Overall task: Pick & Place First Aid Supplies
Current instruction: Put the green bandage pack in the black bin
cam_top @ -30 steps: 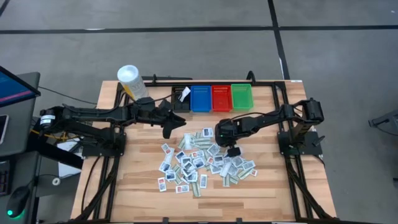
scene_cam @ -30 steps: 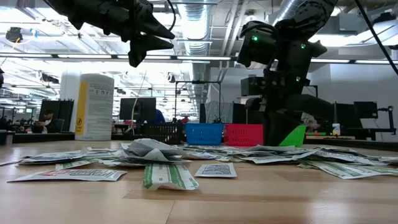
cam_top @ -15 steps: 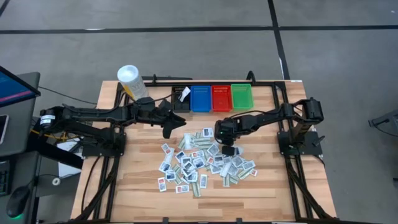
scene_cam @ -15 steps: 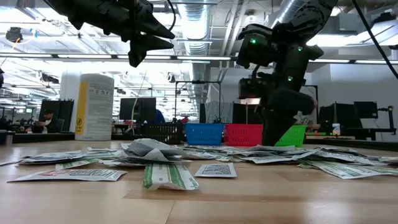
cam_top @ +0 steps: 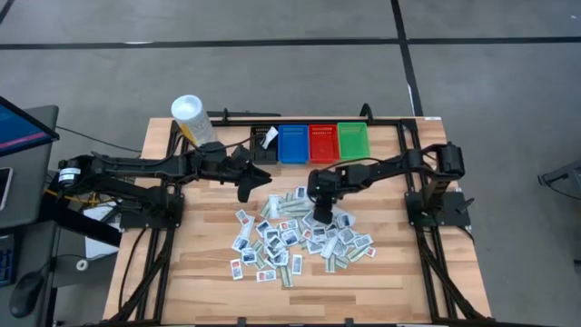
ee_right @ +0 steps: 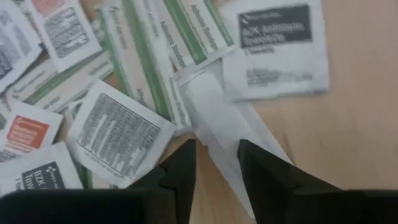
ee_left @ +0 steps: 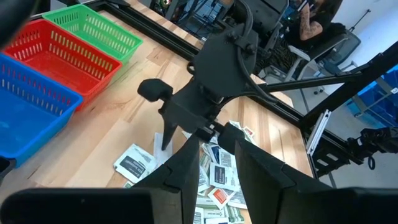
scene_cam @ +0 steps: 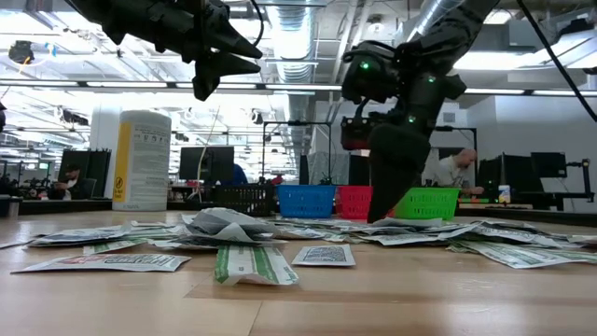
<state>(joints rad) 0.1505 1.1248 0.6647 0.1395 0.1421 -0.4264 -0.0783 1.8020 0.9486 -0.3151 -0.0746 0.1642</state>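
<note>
The first aid supplies [cam_top: 295, 238] lie as a loose pile of small flat packets on the middle of the wooden table [cam_top: 209, 272]. My right gripper [cam_top: 320, 215] points steeply down over the pile's far right part, open. In the right wrist view its fingers [ee_right: 180, 171] stand on either side of a plain white packet [ee_right: 214, 118] that lies on the pile; whether they touch it I cannot tell. My left gripper [cam_top: 247, 191] hangs open and empty well above the table, left of the pile's far edge.
Black [cam_top: 264, 145], blue [cam_top: 294, 143], red [cam_top: 323, 142] and green [cam_top: 352, 140] bins stand in a row at the table's far edge; a packet lies in the black one. A white tub [cam_top: 191, 118] stands at the far left. Bare wood lies near the front edge.
My right gripper has gone toward the table's left edge across the pile's far part and has rolled about its own axis, staying low over the packets. The packets lie as they did.
</note>
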